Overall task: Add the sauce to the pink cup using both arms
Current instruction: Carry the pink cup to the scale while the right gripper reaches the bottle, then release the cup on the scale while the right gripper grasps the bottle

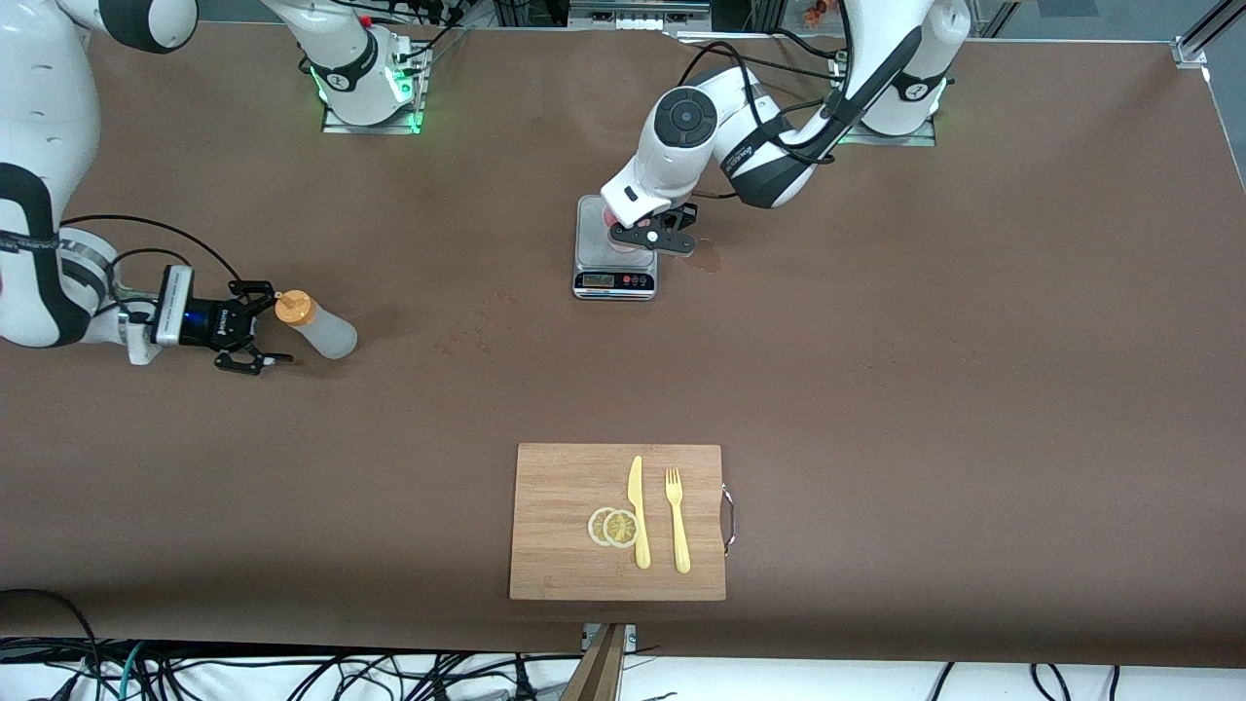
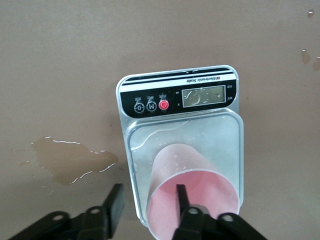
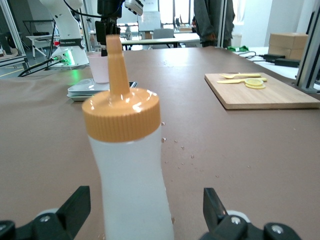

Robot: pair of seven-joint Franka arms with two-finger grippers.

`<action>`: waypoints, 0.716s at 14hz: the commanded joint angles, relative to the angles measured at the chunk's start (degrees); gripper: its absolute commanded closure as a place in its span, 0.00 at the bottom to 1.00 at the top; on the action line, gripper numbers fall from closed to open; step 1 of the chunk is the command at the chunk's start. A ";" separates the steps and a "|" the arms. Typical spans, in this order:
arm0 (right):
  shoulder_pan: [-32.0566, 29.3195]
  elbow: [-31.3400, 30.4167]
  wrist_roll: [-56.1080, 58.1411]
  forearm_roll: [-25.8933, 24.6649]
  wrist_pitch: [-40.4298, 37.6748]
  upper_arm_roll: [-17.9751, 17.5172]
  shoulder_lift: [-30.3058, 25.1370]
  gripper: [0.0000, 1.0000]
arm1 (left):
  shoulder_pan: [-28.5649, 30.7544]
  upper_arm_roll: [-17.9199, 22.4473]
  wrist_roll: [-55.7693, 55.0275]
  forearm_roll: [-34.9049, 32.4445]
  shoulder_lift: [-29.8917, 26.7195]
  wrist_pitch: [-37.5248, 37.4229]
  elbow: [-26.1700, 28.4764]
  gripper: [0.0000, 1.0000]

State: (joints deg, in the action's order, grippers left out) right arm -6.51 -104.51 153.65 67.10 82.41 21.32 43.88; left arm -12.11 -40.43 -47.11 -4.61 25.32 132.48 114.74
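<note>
The right gripper (image 1: 255, 333) sits low at the right arm's end of the table with its fingers spread wide just short of the sauce bottle (image 1: 321, 326), not yet closed on it. In the right wrist view the frosted body and orange nozzle cap (image 3: 121, 110) stand upright beyond the two fingertips with a gap on each side.

The left gripper (image 1: 654, 237) hangs over the kitchen scale (image 1: 614, 280) in the middle of the table. Its jaws are parted: one finger (image 2: 182, 200) dips inside the rim of the pink cup (image 2: 192, 192), the other (image 2: 114, 204) stands well outside the cup wall, so the cup is released and stands on the scale's pan.

By my reading the cup is placed and nothing has been poured; grasping the bottle, carrying it over and squeezing are all left.

Bare table lies between bottle and scale, so that route looks open. A wet patch (image 2: 70, 159) lies on the table just beside the scale. The cutting board (image 1: 618, 467), with knife (image 1: 639, 511), fork (image 1: 677, 521) and lemon slices (image 1: 613, 527), lies nearer the front camera, well apart from that route. The left gripper over the cup may crowd the pour.
</note>
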 commanded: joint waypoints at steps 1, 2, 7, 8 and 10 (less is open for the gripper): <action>-0.43 0.80 1.48 1.19 -2.69 -0.49 2.08 0.00 | 1.03 -0.35 -1.32 -0.75 -4.74 -7.99 -2.40 0.00; -0.43 0.80 1.65 1.19 -3.30 -1.27 2.70 0.00 | 2.08 -0.44 -0.88 -0.66 -6.15 -11.60 -3.98 0.00; -0.43 0.28 1.92 1.98 -4.45 -4.00 3.84 0.00 | 7.78 -1.05 7.18 -0.66 -7.13 -35.15 -18.47 0.00; -0.43 0.19 2.00 2.50 -5.41 -4.44 4.20 0.00 | 9.37 -0.97 9.30 -0.92 -7.65 -39.71 -21.46 0.00; -0.34 0.28 4.10 2.86 -6.30 -4.88 4.20 0.00 | 12.62 -0.44 13.77 -1.45 -7.92 -44.31 -25.33 0.00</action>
State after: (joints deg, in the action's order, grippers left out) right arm -6.49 -104.51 155.24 68.70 77.90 16.97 47.52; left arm -2.64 -40.53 -38.22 -4.90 17.15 92.99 93.74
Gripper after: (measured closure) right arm 0.000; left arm 0.000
